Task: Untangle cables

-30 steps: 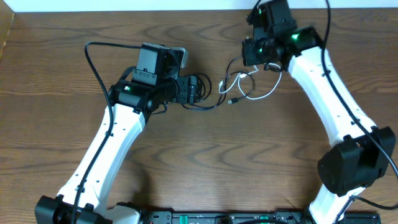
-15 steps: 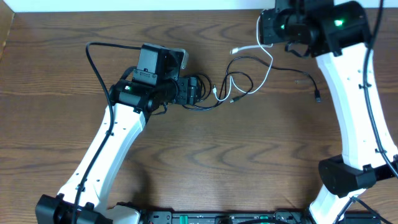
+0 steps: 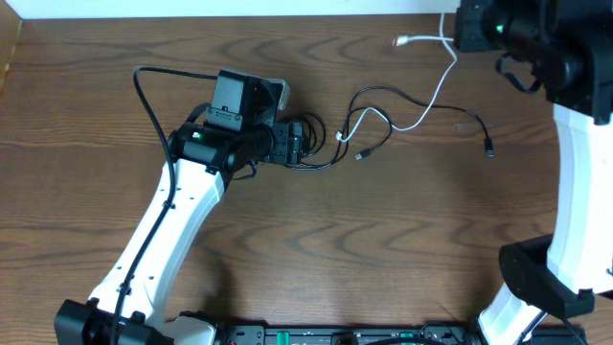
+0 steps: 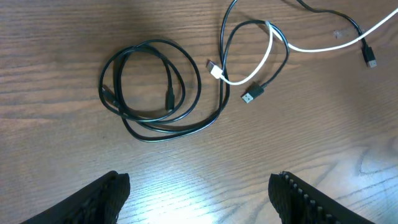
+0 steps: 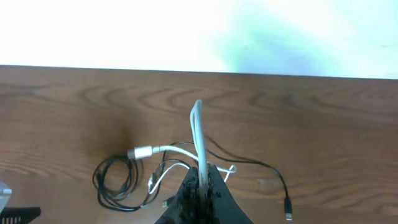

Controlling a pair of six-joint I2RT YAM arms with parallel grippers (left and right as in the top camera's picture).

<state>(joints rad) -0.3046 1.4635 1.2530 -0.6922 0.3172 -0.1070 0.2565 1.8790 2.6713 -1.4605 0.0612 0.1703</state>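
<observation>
A dark brown tabletop [image 3: 316,240] with long, wavy wood grain filled nearly all of the overhead view. Along the tabletop's far edge ran a plain white wall [image 3: 192,8], meeting the wood in a straight line. At the tabletop's far left corner a narrow, paler tan strip [image 3: 8,57] slanted along the edge; what it was could not be told. At the middle of the tabletop's near edge lay a low black panel [image 3: 335,336] with small green and white marks. From the left wrist, a soft pale sheen lay across the wood. From the right wrist, the wall above the tabletop carried a faint green tint.
</observation>
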